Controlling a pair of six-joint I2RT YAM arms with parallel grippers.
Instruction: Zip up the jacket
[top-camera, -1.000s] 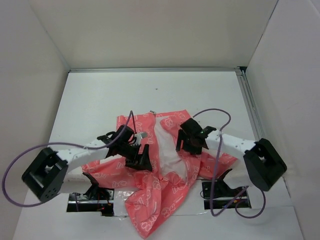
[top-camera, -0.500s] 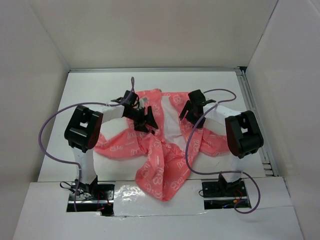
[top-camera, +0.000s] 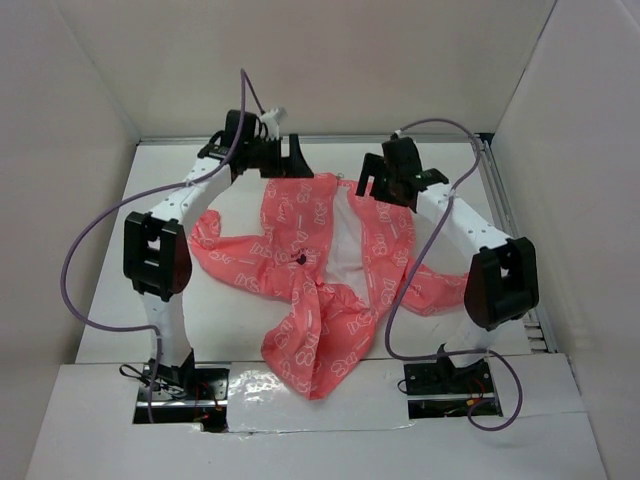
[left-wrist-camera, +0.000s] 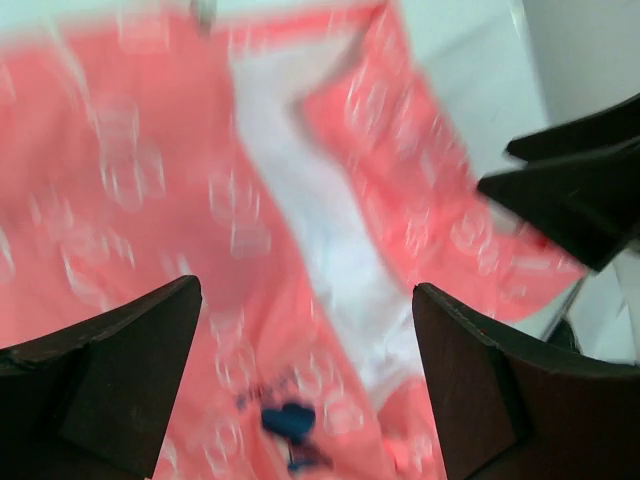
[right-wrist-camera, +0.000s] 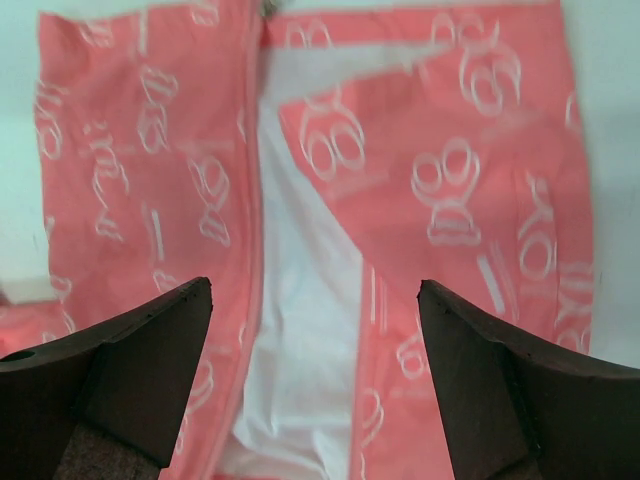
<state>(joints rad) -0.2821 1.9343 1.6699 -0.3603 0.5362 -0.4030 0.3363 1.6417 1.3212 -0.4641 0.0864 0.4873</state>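
The coral-pink jacket (top-camera: 310, 260) lies on the white table with its front open and the pale lining (top-camera: 345, 235) showing. Its dark blue chest mark (top-camera: 299, 259) faces up. My left gripper (top-camera: 285, 160) hovers open over the jacket's far left edge. My right gripper (top-camera: 385, 185) hovers open over the far right edge. In the left wrist view the gripper (left-wrist-camera: 306, 290) is open and empty above the blurred jacket (left-wrist-camera: 120, 200) and the mark (left-wrist-camera: 290, 420). In the right wrist view the gripper (right-wrist-camera: 315, 288) is open and empty above the lining (right-wrist-camera: 300, 330) between the two front panels.
White walls enclose the table on three sides. A metal rail (top-camera: 310, 138) runs along the back edge and another (top-camera: 505, 230) along the right. Purple cables loop from both arms. The jacket's near end (top-camera: 310, 370) reaches the table's front edge.
Both arms have reached away from me to the jacket's far end. The jacket has shifted farther back and lies spread flatter, with the front open.
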